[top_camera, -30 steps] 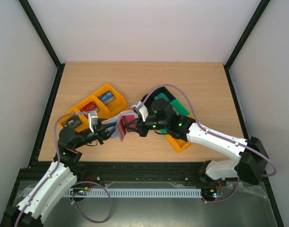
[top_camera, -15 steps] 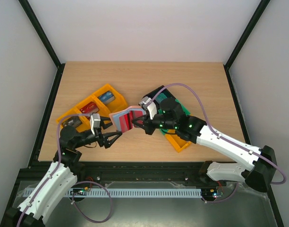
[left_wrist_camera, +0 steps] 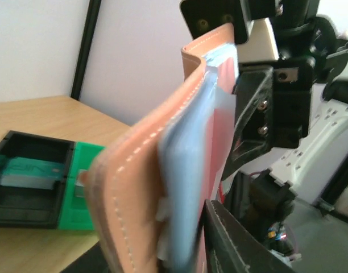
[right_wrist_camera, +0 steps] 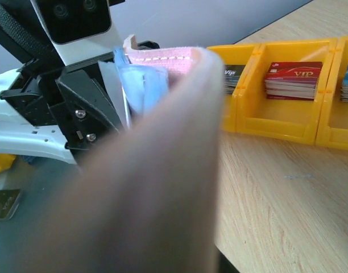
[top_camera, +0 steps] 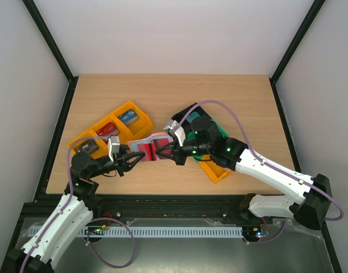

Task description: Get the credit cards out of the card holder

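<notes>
Wooden desk (top_camera: 231, 96) seen from above: we find the card holder (top_camera: 144, 145) lifted between both arms. The right gripper (top_camera: 164, 149) has its jaws clamped on the holder's right end, and a red credit card (top_camera: 146, 151) shows. The left gripper (top_camera: 134, 161) meets the holder's left edge, but we cannot tell if its jaws grip. Every view shows the holder's pale blue inside. The right wrist view shows stacked VIP cards (right_wrist_camera: 290, 77) in an orange bin (right_wrist_camera: 276, 122).

**Top view:** fixed high behind the arm bases, looking down and forward over the whole table (top_camera: 236, 96).
**Left wrist view:** pressed close to the card holder (left_wrist_camera: 140, 187), facing rightward toward the green bin (left_wrist_camera: 77, 170).
**Right wrist view:** equally close, facing leftward toward the orange bin (right_wrist_camera: 276, 122).
All three share the card holder.
</notes>
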